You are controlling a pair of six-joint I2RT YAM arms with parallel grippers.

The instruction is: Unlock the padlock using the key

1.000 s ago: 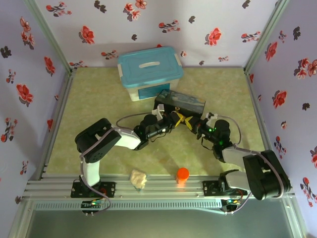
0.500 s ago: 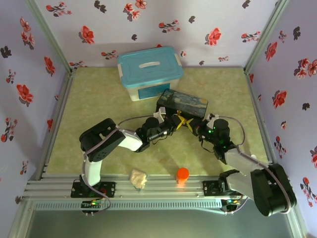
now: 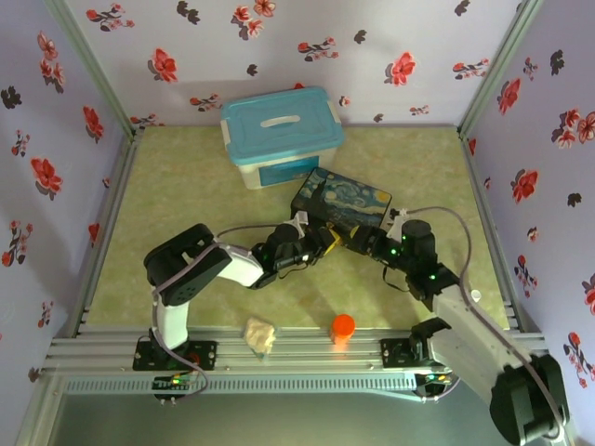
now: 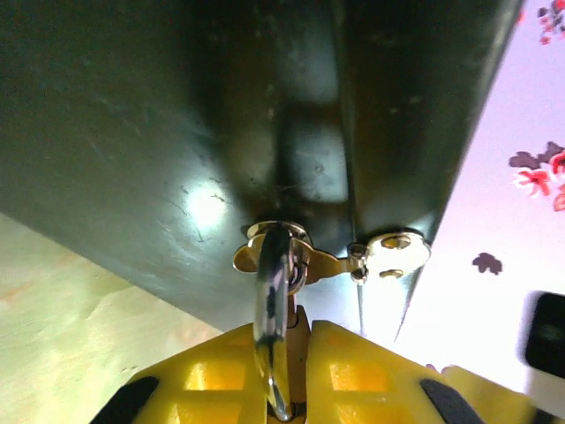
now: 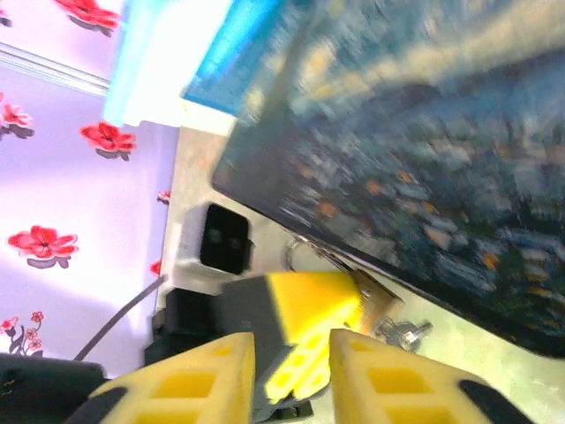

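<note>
The painted tin box (image 3: 346, 197) lies shut just right of centre in the top view, its contents hidden. Behind it, the blue-lidded plastic box (image 3: 279, 135) is also closed. At the tin's near edge, the padlock (image 4: 270, 309) hangs by its silver shackle through the brass hasp (image 4: 331, 261). The left gripper (image 4: 296, 393) is clenched on the padlock, hiding its body between the yellow fingers. The right gripper (image 5: 291, 380) hangs just beside it with its fingers parted. The key is too small to make out.
</note>
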